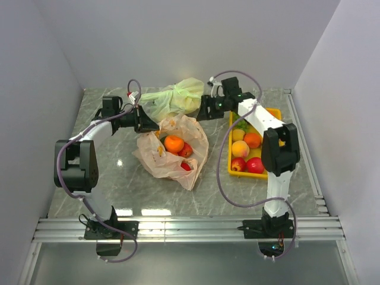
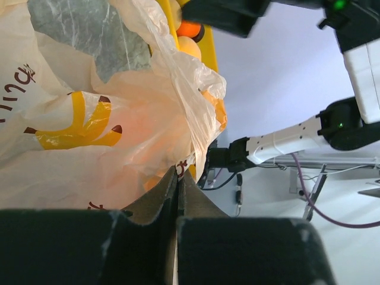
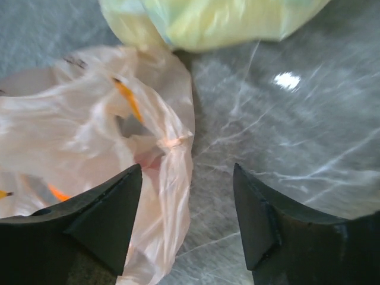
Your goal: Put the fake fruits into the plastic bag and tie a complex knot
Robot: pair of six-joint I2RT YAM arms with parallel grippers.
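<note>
Left pincer (image 2: 177, 185) on mouth-up plastic bag (image 1: 151, 157)

No legible text (bag (image 2: 119, 160) print unclear)

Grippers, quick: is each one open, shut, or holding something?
Left gripper: shut on the plastic bag, pinching its edge.
Right gripper: open, holding nothing.

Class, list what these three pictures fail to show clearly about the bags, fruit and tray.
1. Top view: the bag hides any fruit beyond one orange, red pieces and a dark green piece.
2. Top view: the right arm covers part of the tray.
3. Left wrist: the left gripper is shut on the bag; film blurs its contents.
4. Right wrist: blurred; the top edge cuts off the green bag.
</note>
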